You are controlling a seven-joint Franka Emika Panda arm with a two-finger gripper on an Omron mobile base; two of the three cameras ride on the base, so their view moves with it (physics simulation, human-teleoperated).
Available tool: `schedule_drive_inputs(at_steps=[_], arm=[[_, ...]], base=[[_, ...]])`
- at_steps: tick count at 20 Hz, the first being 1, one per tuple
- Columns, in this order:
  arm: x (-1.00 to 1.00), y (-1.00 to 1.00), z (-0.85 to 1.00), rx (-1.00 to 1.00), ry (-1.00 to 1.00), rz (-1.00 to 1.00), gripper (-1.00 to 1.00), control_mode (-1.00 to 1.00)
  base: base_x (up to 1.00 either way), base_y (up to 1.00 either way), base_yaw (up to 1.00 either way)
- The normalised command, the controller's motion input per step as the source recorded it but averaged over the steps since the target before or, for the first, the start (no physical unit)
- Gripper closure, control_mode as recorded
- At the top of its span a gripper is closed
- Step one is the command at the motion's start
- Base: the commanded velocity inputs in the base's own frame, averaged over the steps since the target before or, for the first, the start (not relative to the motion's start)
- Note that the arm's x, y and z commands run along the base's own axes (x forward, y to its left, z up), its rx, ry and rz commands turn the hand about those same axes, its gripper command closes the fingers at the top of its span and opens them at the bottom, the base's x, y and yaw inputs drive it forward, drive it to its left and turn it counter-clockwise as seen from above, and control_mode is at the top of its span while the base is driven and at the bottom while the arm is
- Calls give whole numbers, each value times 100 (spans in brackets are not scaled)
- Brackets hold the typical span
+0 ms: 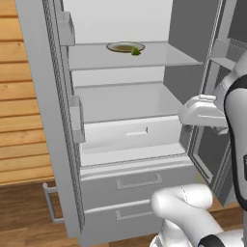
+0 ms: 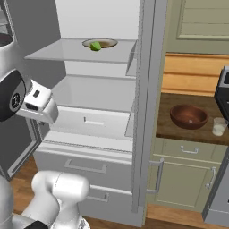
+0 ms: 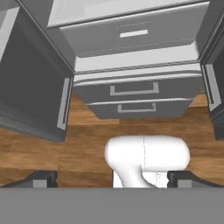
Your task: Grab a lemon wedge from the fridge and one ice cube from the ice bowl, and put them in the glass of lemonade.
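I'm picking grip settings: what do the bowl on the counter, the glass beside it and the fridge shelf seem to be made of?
Bowl: likely wood, dark reddish-brown, slight sheen. Glass: clear glass or plastic, pale liquid showing through. Fridge shelf: smooth pale grey, maybe frosted glass or plastic; can't tell.

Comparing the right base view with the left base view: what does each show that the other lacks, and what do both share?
Right base view alone: the ice bowl and the glass of lemonade on the counter beside the fridge. Left base view alone: a wooden wall left of the fridge. Shared: the open fridge, with the lemon wedge on a plate on its upper shelf.
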Motion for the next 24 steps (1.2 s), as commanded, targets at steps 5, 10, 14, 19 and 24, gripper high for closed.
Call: schedule_drive_inputs(at_steps=[5,10,14,19,24], arm=[[-13,-3,-5,0,-15,0,-100,-100],[0,0,0,0,0,0,-100,100],[0,0,0,0,0,0,-100,100],[0,0,0,0,0,0,-100,100],[0,0,33,8,-27,-1,-100,-100]], base=[[0,0,0],[35,0,0],[100,0,0],[69,-2,-5],[0,0,0]])
